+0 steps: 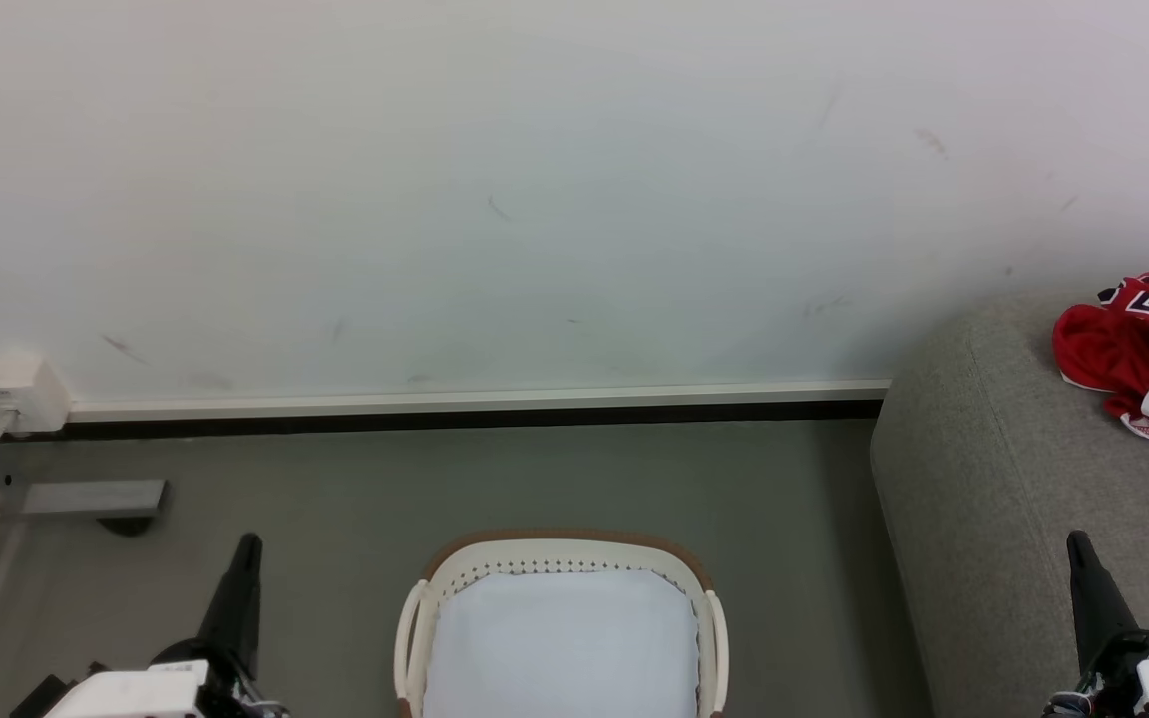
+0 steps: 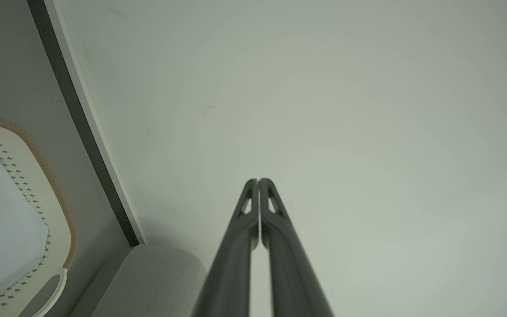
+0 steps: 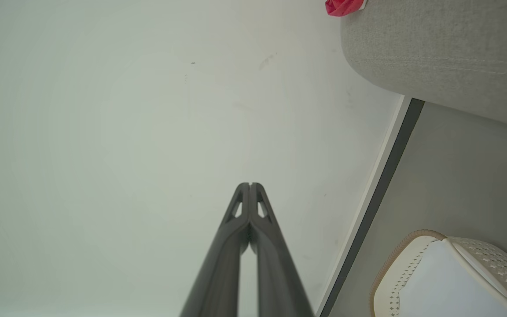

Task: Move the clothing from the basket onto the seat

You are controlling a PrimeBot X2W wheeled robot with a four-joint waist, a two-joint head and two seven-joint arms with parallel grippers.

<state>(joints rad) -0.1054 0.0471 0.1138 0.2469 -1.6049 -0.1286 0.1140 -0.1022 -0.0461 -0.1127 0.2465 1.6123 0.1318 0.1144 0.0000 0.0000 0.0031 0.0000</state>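
Scuffed white wall (image 1: 574,199) and grey floor (image 1: 335,479) surround one basket (image 1: 567,539) at bottom centre. One heap of red clothing (image 1: 1148,349) lies on the single seat (image 1: 983,479) at the right edge. Two grippers, left gripper (image 1: 247,546) and right gripper (image 1: 1079,546), flank the basket from the lower corners, fingers pressed together, holding nothing. Bare floor separates basket, wall and seat.
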